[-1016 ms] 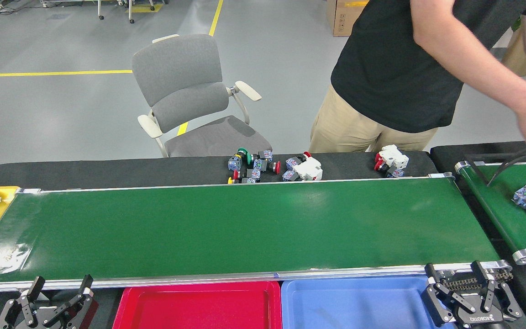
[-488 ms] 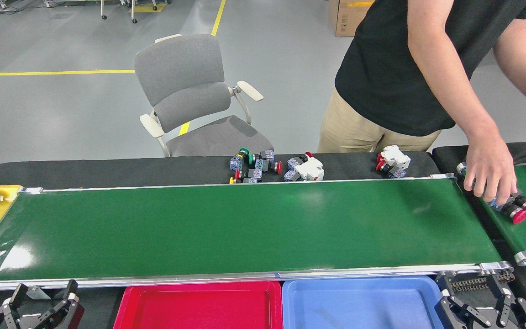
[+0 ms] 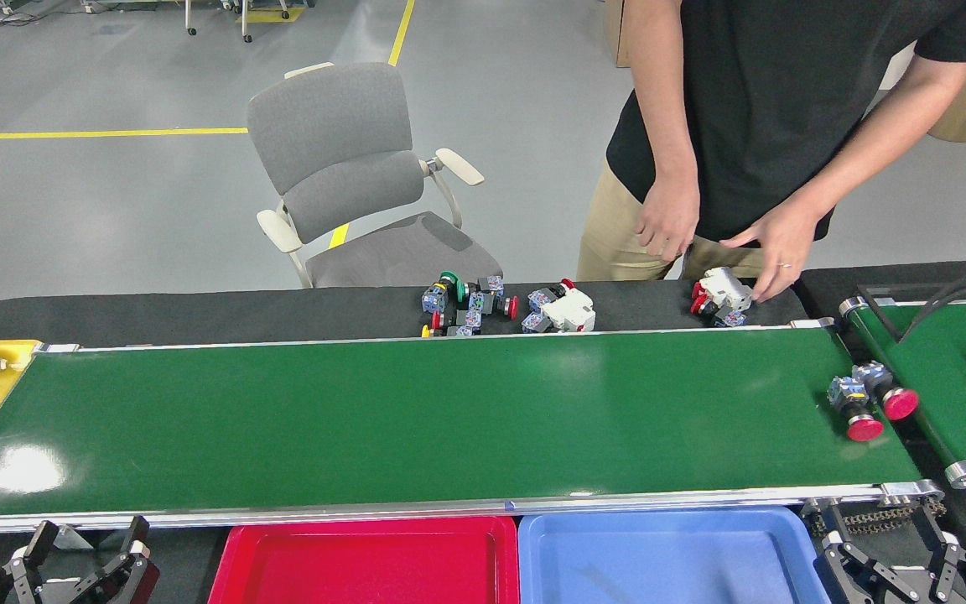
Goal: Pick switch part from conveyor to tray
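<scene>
Head view: nothing picked yet. Two switch parts, red-capped, sit at the far right end of the conveyor (image 3: 416, 419), near the edge by the second belt (image 3: 944, 377). Red tray (image 3: 366, 560) and blue tray (image 3: 667, 558) look empty. Left hand (image 3: 64, 570) and right hand (image 3: 902, 564) open, holding nothing, low at near rail. Belt otherwise bare; person's hand (image 3: 772, 252) reaches over back bench (image 3: 198, 315).
</scene>
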`<state>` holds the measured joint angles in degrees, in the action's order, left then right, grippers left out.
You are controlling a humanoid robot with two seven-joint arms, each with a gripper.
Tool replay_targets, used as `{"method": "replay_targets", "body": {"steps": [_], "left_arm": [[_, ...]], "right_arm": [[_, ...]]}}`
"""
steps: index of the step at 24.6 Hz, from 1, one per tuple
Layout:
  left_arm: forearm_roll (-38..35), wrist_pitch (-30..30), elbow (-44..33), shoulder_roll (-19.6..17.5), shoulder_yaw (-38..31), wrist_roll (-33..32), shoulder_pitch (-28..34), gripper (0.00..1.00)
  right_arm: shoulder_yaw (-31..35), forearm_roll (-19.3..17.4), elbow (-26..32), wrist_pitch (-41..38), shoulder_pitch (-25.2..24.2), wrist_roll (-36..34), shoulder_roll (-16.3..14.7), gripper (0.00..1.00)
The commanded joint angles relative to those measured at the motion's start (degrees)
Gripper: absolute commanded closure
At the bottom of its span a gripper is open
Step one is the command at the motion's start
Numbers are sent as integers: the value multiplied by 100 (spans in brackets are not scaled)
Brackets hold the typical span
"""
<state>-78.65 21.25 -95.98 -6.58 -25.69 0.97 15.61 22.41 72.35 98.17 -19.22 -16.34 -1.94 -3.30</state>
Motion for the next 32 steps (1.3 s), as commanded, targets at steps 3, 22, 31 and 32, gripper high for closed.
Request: {"method": "replay_targets", "body": {"steps": [3,22,31,32], "left_arm": [[34,20,-96,-19,-59,17,-14,0],[-2,196,27,-107,55,-18,-76,0],[-19,196,53,-107,117,-27,-155,0],[-19,196,53,-107,117,-27,-155,0]], "right_arm": [[36,-19,-148,23,254,45,-171,0],[-852,210,-1845,58,2170,1302,-426,1],[-878,192,-2425,50,2689,1372,-523,1],[-896,201,-2495,50,2768,1381,-514,1]]}}
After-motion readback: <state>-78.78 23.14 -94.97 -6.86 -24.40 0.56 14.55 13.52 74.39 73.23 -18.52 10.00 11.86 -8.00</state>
